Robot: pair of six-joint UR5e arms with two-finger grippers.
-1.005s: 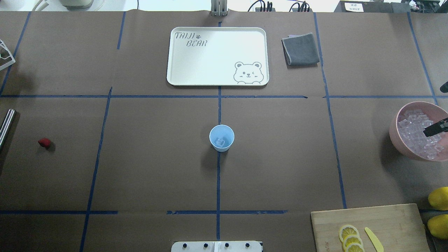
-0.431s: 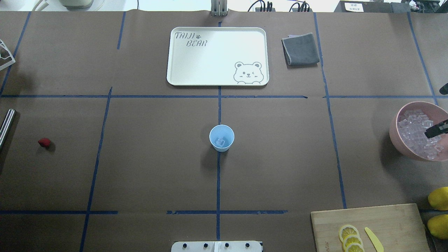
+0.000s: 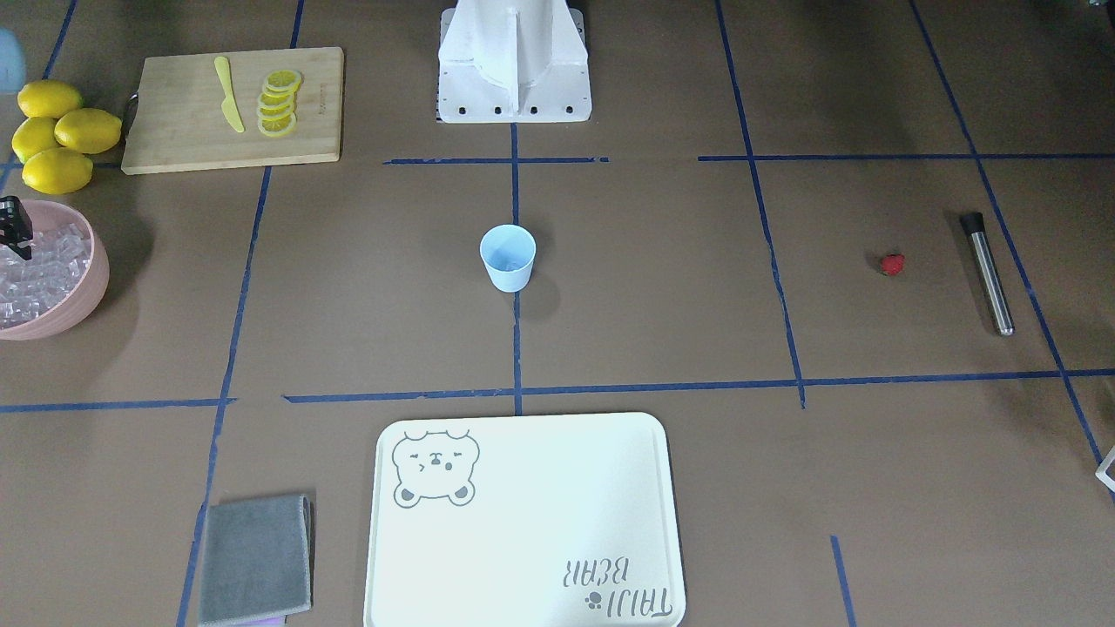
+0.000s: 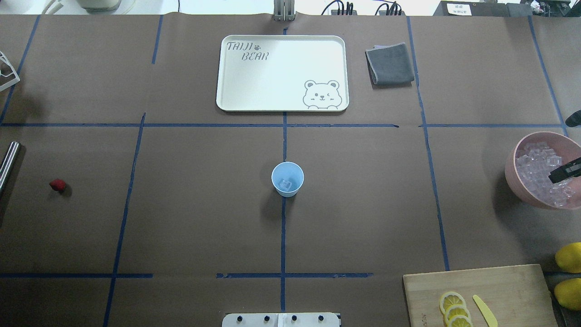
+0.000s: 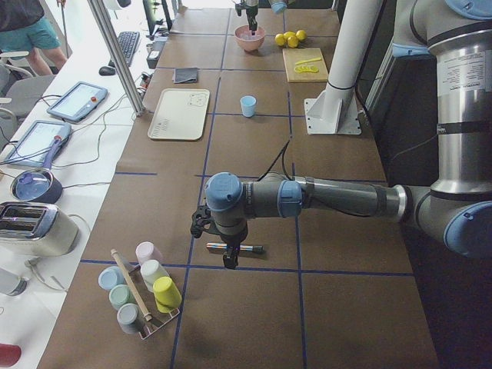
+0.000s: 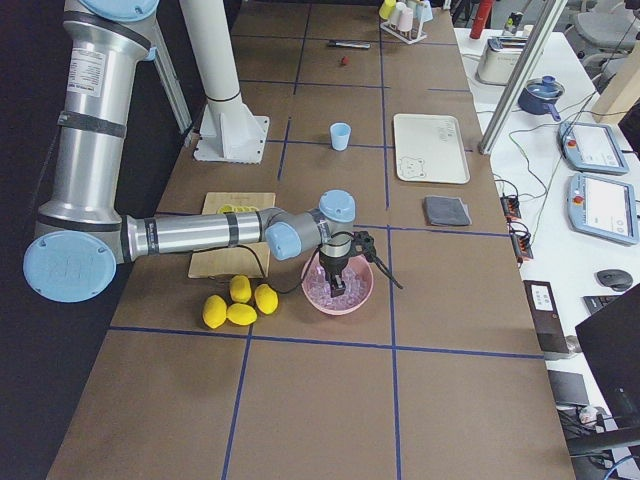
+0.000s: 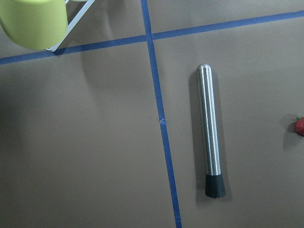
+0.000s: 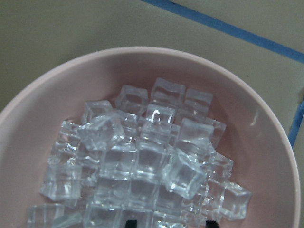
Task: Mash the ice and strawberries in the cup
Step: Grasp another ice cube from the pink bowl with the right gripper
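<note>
Bright even light, soft shadows, sharp pics

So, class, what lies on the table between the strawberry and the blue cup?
Nothing but bare brown table paper crossed by one blue tape line; the overhead view shows this from strawberry to cup.

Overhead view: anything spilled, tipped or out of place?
Nothing stands out. The cup stands upright with an ice cube inside, the strawberry lies alone on the table, and the other ice is all inside the pink bowl.

"TAIJI BEAR" on the cream tray (image 4: 281, 68)
</note>
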